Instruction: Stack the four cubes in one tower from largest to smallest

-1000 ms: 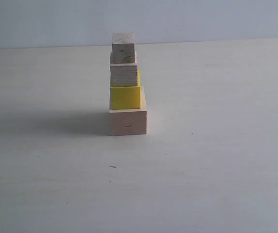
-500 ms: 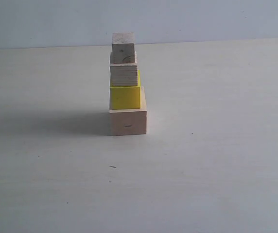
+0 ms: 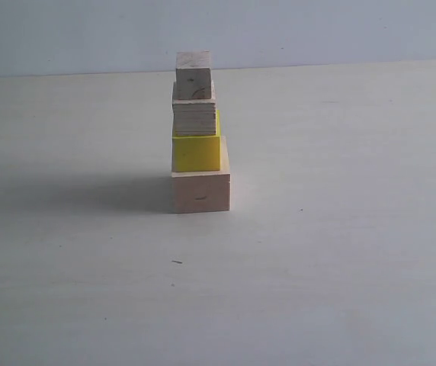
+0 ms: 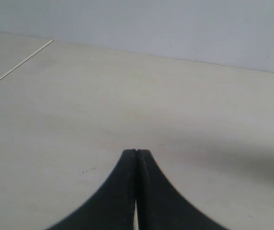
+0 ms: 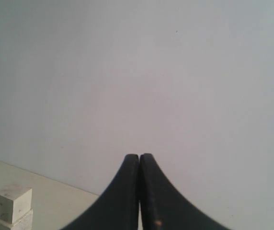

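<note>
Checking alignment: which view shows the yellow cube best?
Exterior view: the yellow cube sits in plain sight, second from the bottom. Left wrist view shows no cubes; right wrist view shows only the top of the tower.

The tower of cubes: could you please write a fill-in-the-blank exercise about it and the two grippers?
The tower has ____ cubes.
The second cube, resting on the largest cube, is ____ in colour.
The smallest cube sits at the ____ of the tower.
The left gripper and the right gripper are both ____, holding nothing.
Missing words: four; yellow; top; shut.
</note>
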